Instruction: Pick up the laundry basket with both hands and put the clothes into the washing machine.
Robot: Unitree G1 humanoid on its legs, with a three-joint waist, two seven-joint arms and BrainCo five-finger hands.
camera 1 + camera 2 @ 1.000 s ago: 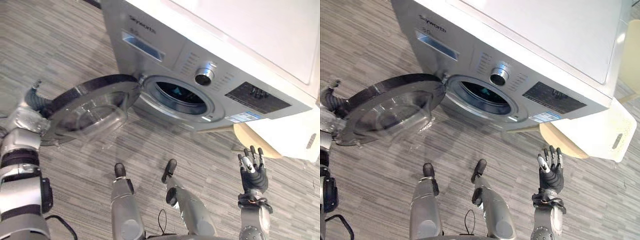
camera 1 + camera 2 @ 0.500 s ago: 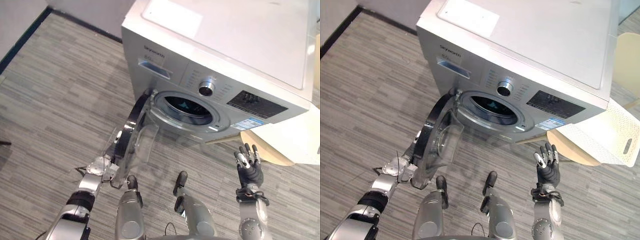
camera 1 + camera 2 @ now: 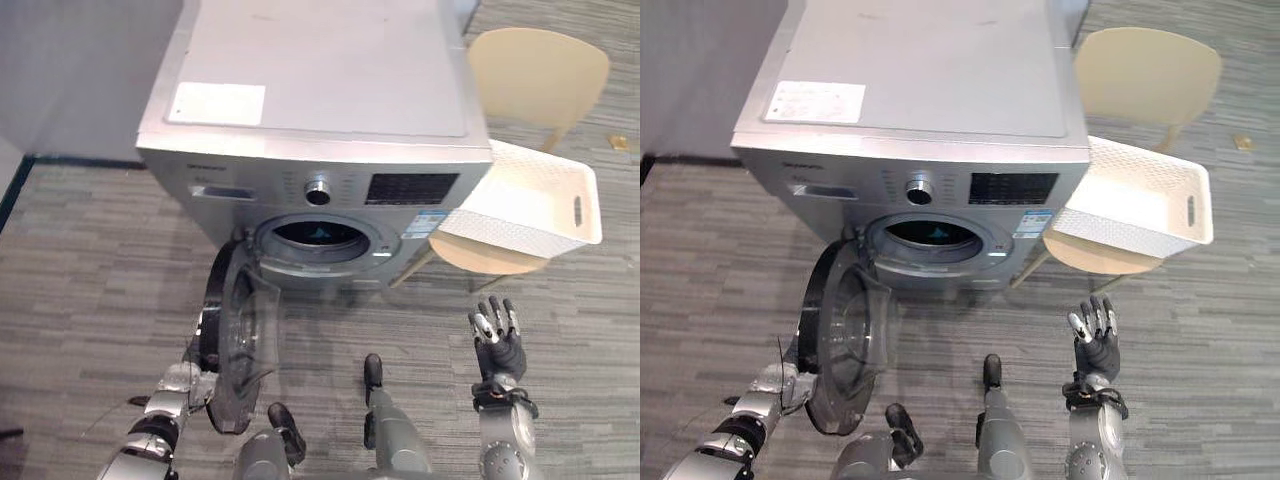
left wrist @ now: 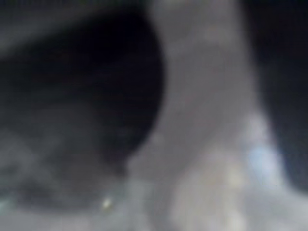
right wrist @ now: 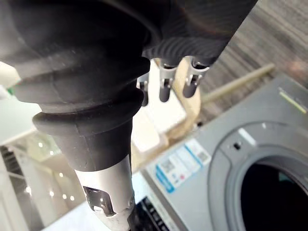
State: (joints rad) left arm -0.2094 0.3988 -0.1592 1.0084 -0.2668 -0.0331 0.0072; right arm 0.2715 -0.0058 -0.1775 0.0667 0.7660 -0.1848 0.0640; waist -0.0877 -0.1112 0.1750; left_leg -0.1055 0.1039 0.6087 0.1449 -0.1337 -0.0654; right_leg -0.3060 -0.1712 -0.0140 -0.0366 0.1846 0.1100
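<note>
The silver washing machine (image 3: 320,80) stands ahead with its round door (image 3: 240,340) swung out to the left, edge-on to me. Its drum opening (image 3: 935,234) is dark, with a small blue-green patch inside. My left hand (image 3: 183,380) is at the door's lower outer edge, partly behind it. The white perforated laundry basket (image 3: 510,225) rests on a beige chair (image 3: 540,70) right of the machine, and I see no clothes in it. My right hand (image 3: 497,335) is raised in front of the chair, apart from the basket, its fingers (image 5: 164,86) straight and holding nothing.
Grey striped floor (image 3: 90,260) lies all round the machine. A dark skirting line (image 3: 60,160) runs along the wall at the left. The chair's legs (image 3: 412,272) reach down beside the machine's right front corner.
The camera has pulled up and back, so the whole scene has shifted. The door has swung from lying wide open to about half open, with my left hand staying at its edge.
</note>
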